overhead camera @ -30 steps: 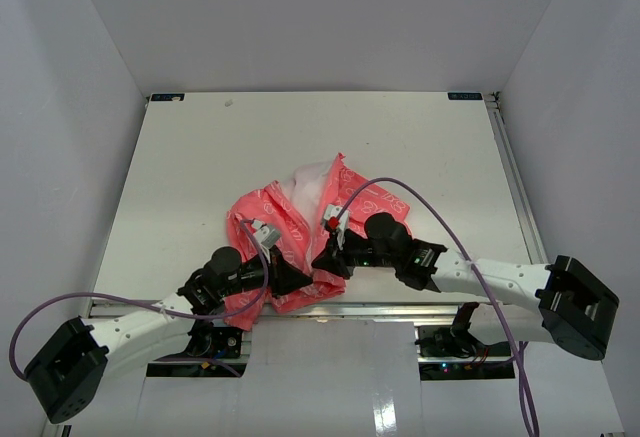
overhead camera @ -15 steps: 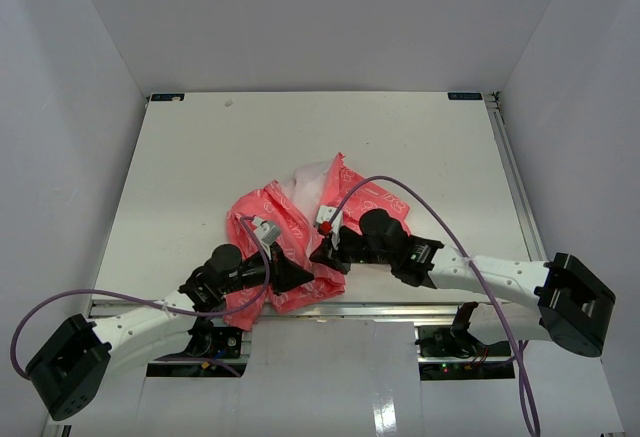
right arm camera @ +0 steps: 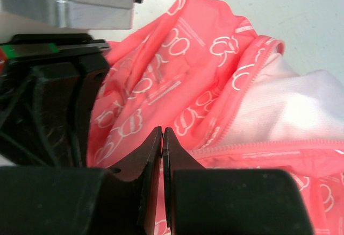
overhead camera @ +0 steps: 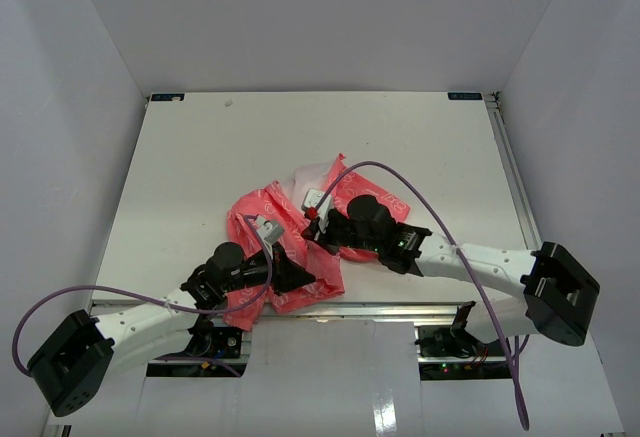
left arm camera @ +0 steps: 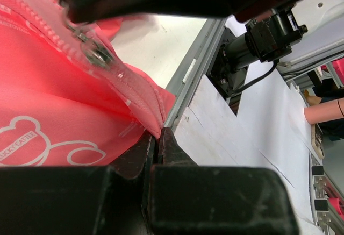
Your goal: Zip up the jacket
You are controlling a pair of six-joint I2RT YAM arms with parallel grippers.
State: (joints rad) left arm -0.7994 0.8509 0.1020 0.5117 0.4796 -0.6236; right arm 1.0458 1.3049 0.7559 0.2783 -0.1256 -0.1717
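- Left gripper (left arm camera: 159,138) is pinching the jacket (left arm camera: 64,100) at its hem corner. Only this wrist view is showing the metal zipper slider (left arm camera: 95,55).
- Right gripper (right arm camera: 163,138) is pressing its jaws together on the zipper pull, in front of thin, crumpled coral fabric, with white lining (right arm camera: 279,100) peeking out.
- From above, the jacket is lying bunched on the table (overhead camera: 300,137), between both arms.

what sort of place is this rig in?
Probably a robotics lab test cell: white walls boxing in a white table, left arm and right arm bolted at its edge, purple cable loose, a jacket the only workpiece.
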